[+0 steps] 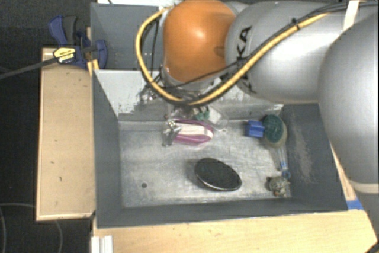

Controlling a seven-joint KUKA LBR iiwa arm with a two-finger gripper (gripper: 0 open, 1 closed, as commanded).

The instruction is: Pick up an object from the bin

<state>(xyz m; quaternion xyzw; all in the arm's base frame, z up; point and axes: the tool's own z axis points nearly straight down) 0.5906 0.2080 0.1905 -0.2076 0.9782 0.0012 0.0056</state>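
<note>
My gripper (171, 131) is low over the back middle of the bin, mostly hidden under the arm's orange cover. Right beside it, touching or nearly touching, lies a white and purple oblong object (194, 134) wrapped in clear plastic. I cannot tell whether the gripper is closed on it. A flat black oval disc (218, 175) lies on the bin floor just in front of that object, apart from the gripper.
At the right of the bin are a small blue block with a dark green round piece (266, 129), a thin clear and blue stick (282, 162), and a small brownish lump (278, 185). The big arm overhangs the bin's right and back.
</note>
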